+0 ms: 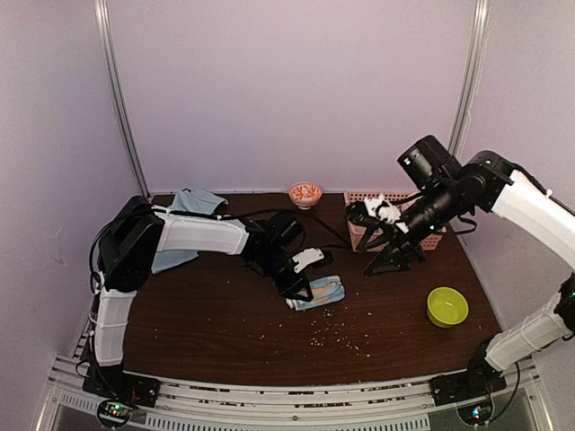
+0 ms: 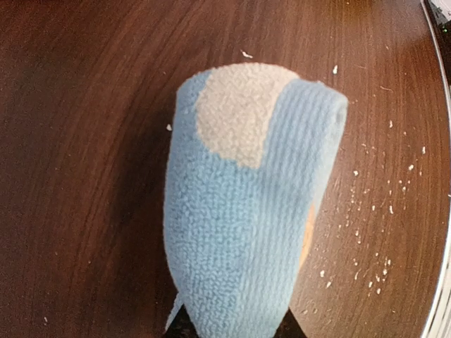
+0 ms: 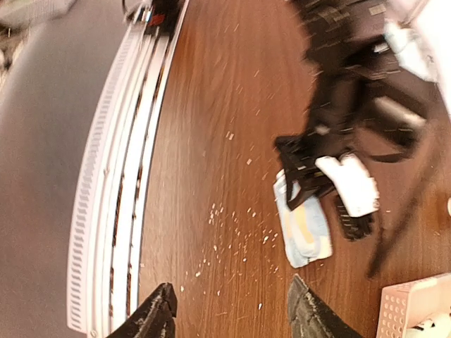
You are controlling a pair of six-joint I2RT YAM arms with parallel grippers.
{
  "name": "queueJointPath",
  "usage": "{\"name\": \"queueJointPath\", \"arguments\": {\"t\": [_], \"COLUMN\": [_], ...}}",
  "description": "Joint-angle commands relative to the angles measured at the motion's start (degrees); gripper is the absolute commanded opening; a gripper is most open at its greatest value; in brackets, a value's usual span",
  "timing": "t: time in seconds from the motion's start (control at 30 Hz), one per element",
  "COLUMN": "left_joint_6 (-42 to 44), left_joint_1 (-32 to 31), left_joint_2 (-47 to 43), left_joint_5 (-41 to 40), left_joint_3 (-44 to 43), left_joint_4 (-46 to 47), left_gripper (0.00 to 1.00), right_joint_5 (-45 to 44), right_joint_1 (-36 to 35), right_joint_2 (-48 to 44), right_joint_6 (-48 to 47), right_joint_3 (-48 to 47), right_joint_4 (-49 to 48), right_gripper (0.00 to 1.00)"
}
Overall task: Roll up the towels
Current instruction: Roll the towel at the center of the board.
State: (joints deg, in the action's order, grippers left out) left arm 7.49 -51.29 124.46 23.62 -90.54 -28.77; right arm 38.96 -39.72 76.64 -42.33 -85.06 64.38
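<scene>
Protruding from left pincer (image 1: 299, 289), spotted towel (image 2: 236, 211)

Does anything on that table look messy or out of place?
Yes: pale crumbs are scattered over the dark table in front of the spotted towel. A second blue towel lies crumpled at the far left corner.

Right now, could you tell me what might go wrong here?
The spotted towel, pinched at one end by the left fingers, is only loosely rolled; it may spring open on release. Crumbs beside it could stick to the cloth. The plain towel lies partly under the left arm, which might drag it.
</scene>
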Motion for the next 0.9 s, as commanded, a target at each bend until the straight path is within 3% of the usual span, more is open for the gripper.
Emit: {"name": "queueJointPath", "arguments": {"t": [0.0, 0.17, 0.27, 0.53, 0.87], "left_joint_6": [-2.4, -3.2, -3.1, -2.6, -1.8], "left_joint_1": [0.8, 1.8, 1.8, 2.2, 2.2], "left_joint_2": [3.7, 4.1, 4.2, 4.3, 4.3], "left_joint_5": [6.4, 8.3, 8.8, 9.6, 10.6], "left_joint_3": [-1.3, -1.0, -0.8, -0.3, -0.6], "left_joint_4": [-5.7, -4.6, -4.5, -5.3, -5.3], "left_gripper": [0.03, 0.02, 0.02, 0.01, 0.01], "right_joint_5": [-16.4, -36.4, -41.8, -48.7, -51.1], "right_joint_1": [-9.2, -17.2, -18.9, -20.5, -20.6], "right_joint_2": [2.4, 6.1, 9.3, 14.7, 22.7], "right_joint_6": [-2.7, 1.3, 0.6, -2.8, -6.4], "right_joint_3": [4.8, 14.9, 19.1, 25.7, 25.5], "right_joint_4": [-4.3, -18.9, -26.6, -43.0, -48.6], "right_gripper": [0.54, 0.54, 0.58, 0.66, 0.67]}}
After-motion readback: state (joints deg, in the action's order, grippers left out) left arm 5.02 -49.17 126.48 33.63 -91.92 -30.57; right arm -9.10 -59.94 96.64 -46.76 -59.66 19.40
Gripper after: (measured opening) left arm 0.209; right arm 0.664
